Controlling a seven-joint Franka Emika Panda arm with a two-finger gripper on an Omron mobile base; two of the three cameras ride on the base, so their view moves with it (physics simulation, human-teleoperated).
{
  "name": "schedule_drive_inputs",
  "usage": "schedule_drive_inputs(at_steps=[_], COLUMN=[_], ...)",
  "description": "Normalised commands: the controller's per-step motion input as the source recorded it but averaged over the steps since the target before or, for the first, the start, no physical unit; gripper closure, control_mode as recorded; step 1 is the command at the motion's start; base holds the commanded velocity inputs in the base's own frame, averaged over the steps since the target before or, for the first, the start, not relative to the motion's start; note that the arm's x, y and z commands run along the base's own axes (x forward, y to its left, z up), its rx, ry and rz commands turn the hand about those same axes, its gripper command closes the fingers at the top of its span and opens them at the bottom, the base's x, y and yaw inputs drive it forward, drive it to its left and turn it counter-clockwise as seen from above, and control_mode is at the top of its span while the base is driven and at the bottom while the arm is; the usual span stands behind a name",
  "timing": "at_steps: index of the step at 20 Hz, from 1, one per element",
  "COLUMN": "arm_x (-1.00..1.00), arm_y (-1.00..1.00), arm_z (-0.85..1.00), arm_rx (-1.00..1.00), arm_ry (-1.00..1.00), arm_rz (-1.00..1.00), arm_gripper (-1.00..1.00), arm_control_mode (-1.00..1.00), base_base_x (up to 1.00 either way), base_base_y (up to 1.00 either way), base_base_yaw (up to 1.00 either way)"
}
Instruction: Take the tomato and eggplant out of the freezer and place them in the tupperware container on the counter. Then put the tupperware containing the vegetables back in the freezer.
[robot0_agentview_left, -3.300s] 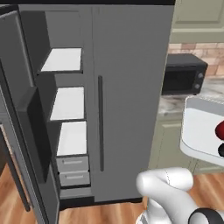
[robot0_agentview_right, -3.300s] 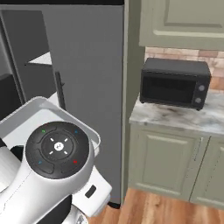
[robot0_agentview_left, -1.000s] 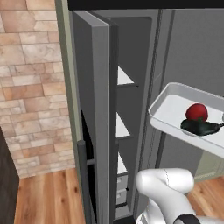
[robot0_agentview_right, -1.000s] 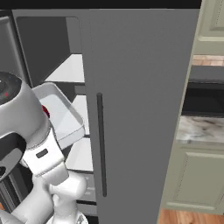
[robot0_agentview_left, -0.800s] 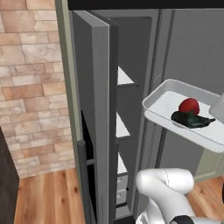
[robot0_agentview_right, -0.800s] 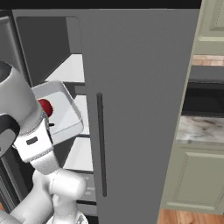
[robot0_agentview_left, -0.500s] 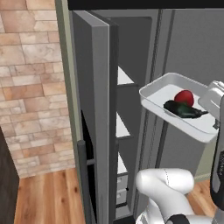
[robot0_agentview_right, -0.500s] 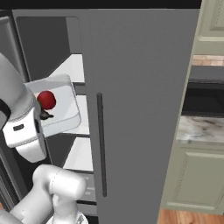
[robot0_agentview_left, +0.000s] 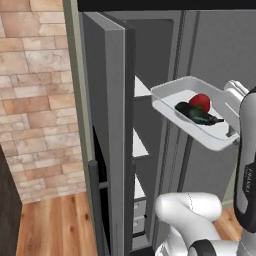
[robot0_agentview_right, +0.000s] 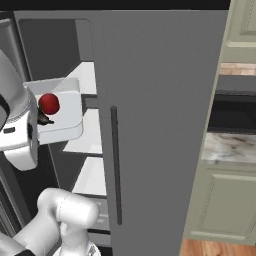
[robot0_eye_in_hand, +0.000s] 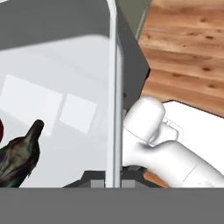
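Note:
The pale tupperware container (robot0_agentview_left: 216, 139) hangs in the air in front of the open freezer (robot0_agentview_left: 107, 125), level with its upper white shelf (robot0_agentview_left: 142, 90). Inside it lie the red tomato (robot0_agentview_left: 200, 100) and the dark eggplant (robot0_agentview_left: 196, 114). My gripper (robot0_agentview_left: 231, 132) is shut on the tray's right rim. In the right base view the container (robot0_agentview_right: 64, 116) with the tomato (robot0_agentview_right: 48, 103) sits just past my white hand. In the hand view the rim (robot0_eye_in_hand: 114, 87) runs between my fingertips (robot0_eye_in_hand: 94, 179), and the eggplant (robot0_eye_in_hand: 19, 155) lies at lower left.
The freezer's open door (robot0_agentview_left: 102, 165) stands left of the tray, beside a brick wall (robot0_agentview_left: 35, 100). Its shut right door (robot0_agentview_right: 165, 125) with a black bar handle (robot0_agentview_right: 115, 165) is at the right. Beyond are the marble counter (robot0_agentview_right: 230, 147) and a black microwave (robot0_agentview_right: 235, 107).
The arm has carried the container with both vegetables left and slightly up, closer to the open freezer compartment. The grip on the rim has stayed the same.

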Motion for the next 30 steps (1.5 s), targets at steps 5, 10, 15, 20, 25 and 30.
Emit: schedule_drive_inputs(at_steps=[5, 10, 15, 20, 25, 30], arm_x=[0.34, 0.53, 0.73, 0.83, 0.81, 0.76], arm_y=[0.41, 0.43, 0.39, 0.18, 0.03, 0.02], arm_z=[0.00, 0.01, 0.00, 0.00, -0.01, -0.12], arm_rx=[0.05, 0.04, 0.05, 0.06, 0.05, 0.02], arm_ry=[0.00, 0.00, 0.00, 0.00, 0.00, 0.00], arm_rz=[-0.01, -0.02, -0.06, -0.05, -0.02, 0.00], arm_gripper=[1.00, 1.00, 1.00, 1.00, 1.00, 1.00], arm_control_mode=[-1.00, -1.00, -1.00, -1.00, -1.00, -1.00], base_base_x=[0.00, 0.00, 0.00, 0.00, 0.00, 0.00], base_base_y=[0.00, 0.00, 0.00, 0.00, 0.00, 0.00], base_base_yaw=[0.00, 0.00, 0.00, 0.00, 0.00, 0.00])
